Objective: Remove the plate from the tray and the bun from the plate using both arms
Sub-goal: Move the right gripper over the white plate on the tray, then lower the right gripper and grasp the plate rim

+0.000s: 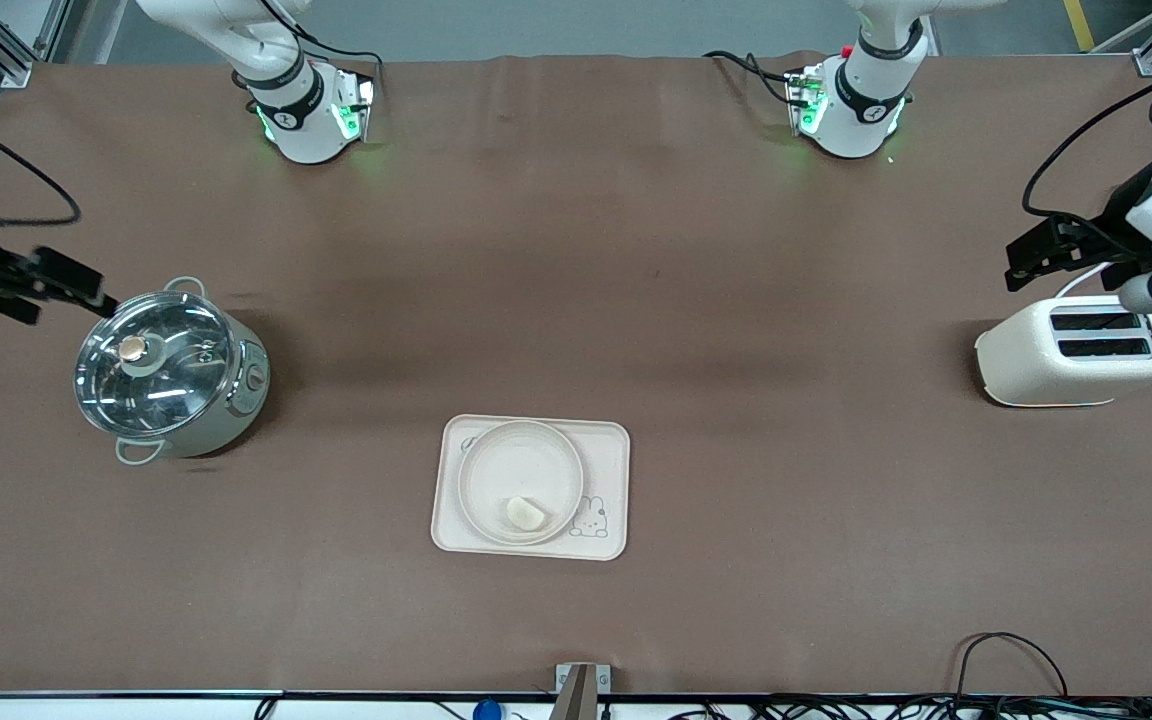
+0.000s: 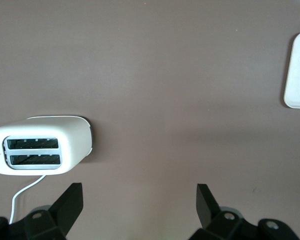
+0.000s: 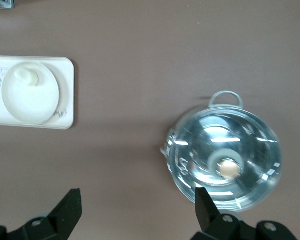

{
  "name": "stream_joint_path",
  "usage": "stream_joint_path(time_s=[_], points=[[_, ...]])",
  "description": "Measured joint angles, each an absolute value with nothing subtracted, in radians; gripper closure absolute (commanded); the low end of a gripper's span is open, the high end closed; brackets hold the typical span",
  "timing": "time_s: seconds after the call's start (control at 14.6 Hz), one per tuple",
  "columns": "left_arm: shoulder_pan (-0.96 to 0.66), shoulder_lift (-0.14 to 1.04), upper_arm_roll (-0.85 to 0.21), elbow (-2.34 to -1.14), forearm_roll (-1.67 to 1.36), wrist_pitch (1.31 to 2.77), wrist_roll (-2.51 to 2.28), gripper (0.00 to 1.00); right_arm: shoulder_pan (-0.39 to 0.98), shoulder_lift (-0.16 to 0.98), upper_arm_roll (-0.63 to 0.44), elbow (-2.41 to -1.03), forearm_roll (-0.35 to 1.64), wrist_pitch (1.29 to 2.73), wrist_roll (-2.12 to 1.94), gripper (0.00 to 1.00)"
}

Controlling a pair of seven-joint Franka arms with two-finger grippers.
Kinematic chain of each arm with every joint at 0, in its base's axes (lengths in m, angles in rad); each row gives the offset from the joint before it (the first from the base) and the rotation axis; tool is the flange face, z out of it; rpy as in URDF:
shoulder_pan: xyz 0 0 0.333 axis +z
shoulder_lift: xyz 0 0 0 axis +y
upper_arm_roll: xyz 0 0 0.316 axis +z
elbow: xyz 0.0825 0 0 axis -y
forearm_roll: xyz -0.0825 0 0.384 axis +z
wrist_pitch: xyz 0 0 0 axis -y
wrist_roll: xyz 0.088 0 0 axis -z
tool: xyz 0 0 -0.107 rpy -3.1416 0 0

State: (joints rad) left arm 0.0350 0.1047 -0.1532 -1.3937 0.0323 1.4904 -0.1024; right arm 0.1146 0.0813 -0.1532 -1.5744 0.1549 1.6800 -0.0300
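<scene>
Brown table [image 1: 576, 250]: tray [image 1: 616, 440] mid; pot [image 1: 171, 375], toaster [image 1: 1076, 355] at ends.

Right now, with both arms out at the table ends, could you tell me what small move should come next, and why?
Probably swing the right gripper from above the pot toward the tray. The plate sits on the tray with the bun on it, untouched. Both grippers are open and empty, and the right gripper hangs over the pot, so neither is within reach yet.
</scene>
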Motion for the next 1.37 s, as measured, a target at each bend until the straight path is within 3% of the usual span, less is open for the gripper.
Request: stream_joint_path(time_s=[0.27, 1.17, 1.37], points=[[0.059, 0.106, -0.149, -1.392, 0.032, 1.491, -0.102, 0.0, 0.188, 0.177, -0.15, -1.599, 0.234, 1.773, 0.074, 0.0], [0.052, 0.126, -0.148, -1.389, 0.032, 1.497, -0.102, 0.0, 0.419, 0.567, -0.147, -1.603, 0.524, 2.313, 0.309, 0.0], [0.055, 0.126, -0.148, -1.388, 0.032, 1.497, -0.102, 0.0, 0.443, 0.637, -0.148, -1.594, 0.608, 2.341, 0.312, 0.0]])
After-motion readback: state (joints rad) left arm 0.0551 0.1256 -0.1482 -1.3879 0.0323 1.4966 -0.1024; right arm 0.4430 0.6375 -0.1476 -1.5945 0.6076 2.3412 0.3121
